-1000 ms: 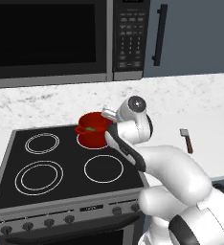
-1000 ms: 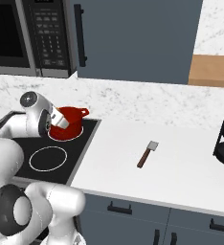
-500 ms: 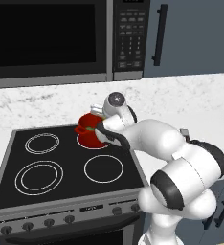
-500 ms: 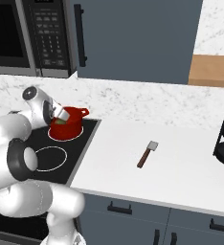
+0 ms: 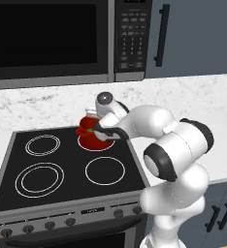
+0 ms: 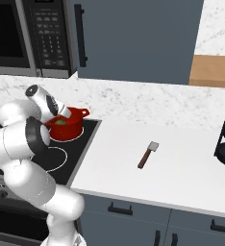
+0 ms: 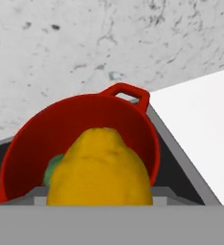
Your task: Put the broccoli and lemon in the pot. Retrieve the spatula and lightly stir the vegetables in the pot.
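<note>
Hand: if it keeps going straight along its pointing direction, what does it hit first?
Likely the pot: the hand carries the lemon aimed into its mouth, where the broccoli lies. Depth unclear.

The arm [image 5: 159,131] was built of smooth, glossy white shells, rounded like fat sausages and swelling into bulbous housings at each joint. Dark, near-black bands ringed those joints, clearest at the elbow [image 5: 156,162] and again on the big rounded segment [image 6: 35,137] in the right base view. The wrist ended in a round white cap with a grey disc [image 5: 104,99] set in its face. A slim dark piece below it was possibly the hand's underside, though shading blurred it.
</note>
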